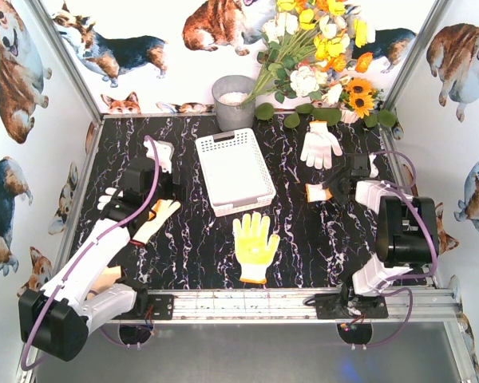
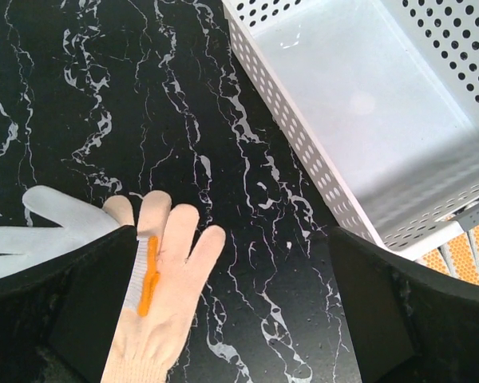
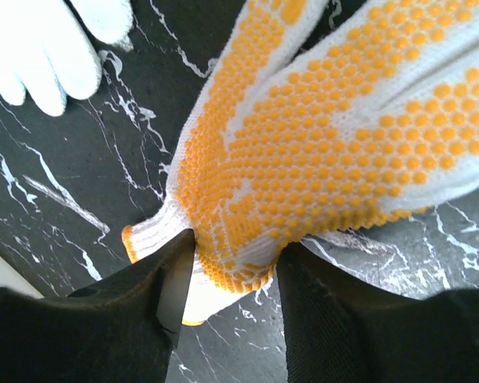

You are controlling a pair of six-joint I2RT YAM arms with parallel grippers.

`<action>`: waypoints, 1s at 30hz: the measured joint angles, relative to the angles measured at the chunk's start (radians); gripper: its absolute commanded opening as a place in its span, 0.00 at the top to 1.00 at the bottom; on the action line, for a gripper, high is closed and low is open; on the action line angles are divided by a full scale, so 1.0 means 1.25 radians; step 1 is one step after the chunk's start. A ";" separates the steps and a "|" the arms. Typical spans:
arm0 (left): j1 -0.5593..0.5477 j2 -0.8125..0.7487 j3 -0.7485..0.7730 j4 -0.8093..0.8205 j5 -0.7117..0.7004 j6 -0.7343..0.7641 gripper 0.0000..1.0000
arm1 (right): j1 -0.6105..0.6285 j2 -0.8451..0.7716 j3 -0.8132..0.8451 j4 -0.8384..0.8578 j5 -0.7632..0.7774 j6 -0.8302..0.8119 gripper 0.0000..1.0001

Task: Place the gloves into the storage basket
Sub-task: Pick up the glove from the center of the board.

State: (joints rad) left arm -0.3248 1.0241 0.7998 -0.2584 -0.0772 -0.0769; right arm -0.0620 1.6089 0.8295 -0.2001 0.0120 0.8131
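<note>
Right end effector [image 3: 235, 255] sits half-narrowed astride the cuff end of the orange-dotted glove [image 3: 319, 144]; I cannot tell whether it grips yet. That glove lies bunched up on the worktop [image 3: 64, 183], long axis running away from the fingers. I see the storage basket [image 1: 231, 171] nearby, to its left. Left end effector [image 2: 235, 319], wide, hovers over another glove [image 2: 164, 271].

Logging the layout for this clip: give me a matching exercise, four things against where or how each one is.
Things:
1. storage basket
2. yellow glove
3. plain white glove
4. orange-dotted glove

Place or state:
A. cuff straddled by the right claw
B. empty
C. lying by the flowers
D. flat, just on the near side of the basket

Pairs: 1-B, 2-D, 3-C, 4-A.
</note>
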 measured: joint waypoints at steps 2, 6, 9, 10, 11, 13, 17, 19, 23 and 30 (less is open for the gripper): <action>0.000 -0.001 0.000 0.000 -0.002 0.002 0.00 | -0.003 0.009 0.011 0.000 -0.004 -0.008 0.70; 0.000 -0.006 0.000 0.001 -0.004 0.002 0.00 | -0.010 0.015 0.028 -0.014 -0.032 -0.028 0.82; 0.000 -0.008 0.000 0.007 0.027 -0.011 0.01 | -0.011 -0.014 0.031 -0.042 -0.066 -0.051 0.85; 0.000 -0.008 0.000 0.009 0.046 -0.019 0.01 | -0.012 -0.037 0.031 -0.058 -0.081 -0.060 0.86; 0.000 -0.008 0.000 0.015 0.066 -0.031 0.01 | -0.012 -0.065 0.031 -0.074 -0.096 -0.067 0.87; -0.006 -0.005 0.000 0.035 0.110 -0.062 0.02 | -0.013 -0.139 0.031 -0.106 -0.138 -0.085 0.88; -0.057 0.031 0.020 0.094 0.192 -0.141 0.03 | -0.013 -0.305 0.032 -0.135 -0.258 -0.106 0.89; -0.120 0.070 0.049 0.128 0.215 -0.186 0.03 | 0.000 -0.365 0.032 -0.145 -0.316 -0.106 0.89; -0.274 0.168 0.120 0.213 0.280 -0.271 0.03 | 0.070 -0.459 0.032 -0.149 -0.408 -0.098 0.89; -0.414 0.264 0.147 0.365 0.361 -0.398 0.09 | 0.157 -0.550 -0.045 -0.010 -0.532 -0.018 0.88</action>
State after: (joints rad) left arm -0.8425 1.3544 0.9833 0.1978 0.3744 -0.5747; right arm 0.1345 0.9218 0.7731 -0.2127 -0.6529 0.7902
